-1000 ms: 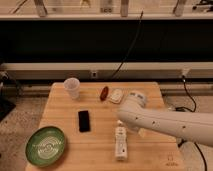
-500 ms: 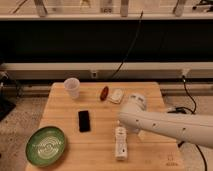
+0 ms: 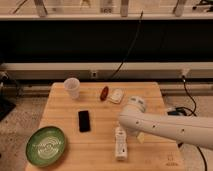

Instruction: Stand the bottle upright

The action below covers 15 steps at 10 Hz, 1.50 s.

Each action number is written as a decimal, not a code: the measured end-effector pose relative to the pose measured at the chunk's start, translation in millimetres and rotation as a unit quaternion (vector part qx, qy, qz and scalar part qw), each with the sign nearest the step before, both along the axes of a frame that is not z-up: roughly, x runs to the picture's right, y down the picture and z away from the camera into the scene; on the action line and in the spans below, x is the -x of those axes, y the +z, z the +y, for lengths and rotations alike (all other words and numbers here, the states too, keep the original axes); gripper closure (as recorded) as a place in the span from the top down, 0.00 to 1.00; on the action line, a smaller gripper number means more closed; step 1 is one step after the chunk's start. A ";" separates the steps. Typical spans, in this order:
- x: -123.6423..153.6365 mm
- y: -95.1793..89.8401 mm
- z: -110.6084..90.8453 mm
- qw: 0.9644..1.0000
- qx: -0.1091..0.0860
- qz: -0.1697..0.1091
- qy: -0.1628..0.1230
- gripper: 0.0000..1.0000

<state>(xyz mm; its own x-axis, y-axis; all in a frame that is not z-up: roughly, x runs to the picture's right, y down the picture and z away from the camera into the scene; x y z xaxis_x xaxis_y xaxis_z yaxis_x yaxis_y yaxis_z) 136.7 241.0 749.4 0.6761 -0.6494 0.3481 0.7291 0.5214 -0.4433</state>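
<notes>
The bottle [image 3: 120,144] is slim and white and lies flat on the wooden table [image 3: 100,155], near the front edge and right of centre, with its long axis running away from the camera. My white arm reaches in from the right. The gripper [image 3: 122,128] hangs at its end right over the bottle's far end, largely hidden behind the wrist. It stands open and nothing is lifted. The bottle rests on the wood.
A black phone [image 3: 84,121] lies left of the bottle. A green plate [image 3: 46,145] sits at the front left corner. At the back stand a translucent white cup [image 3: 72,87], a red object [image 3: 104,93] and a small white rounded-square object [image 3: 117,95]. Cables hang behind the table.
The arm has sunk slightly toward the bottle's far end. The bottle and the other objects have not moved.
</notes>
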 end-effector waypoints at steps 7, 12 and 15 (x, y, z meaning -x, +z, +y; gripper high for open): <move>5.8 3.8 17.8 0.999 0.018 -0.023 -0.015 0.80; 11.5 1.4 25.4 0.999 0.030 -0.037 -0.026 0.80; 14.5 2.2 31.4 0.998 0.036 -0.044 -0.029 0.80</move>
<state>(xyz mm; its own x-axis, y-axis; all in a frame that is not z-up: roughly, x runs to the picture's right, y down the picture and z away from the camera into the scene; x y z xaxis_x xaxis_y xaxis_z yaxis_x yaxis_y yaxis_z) 122.2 272.4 751.6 0.6034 -0.6572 0.4518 0.7946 0.4471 -0.4108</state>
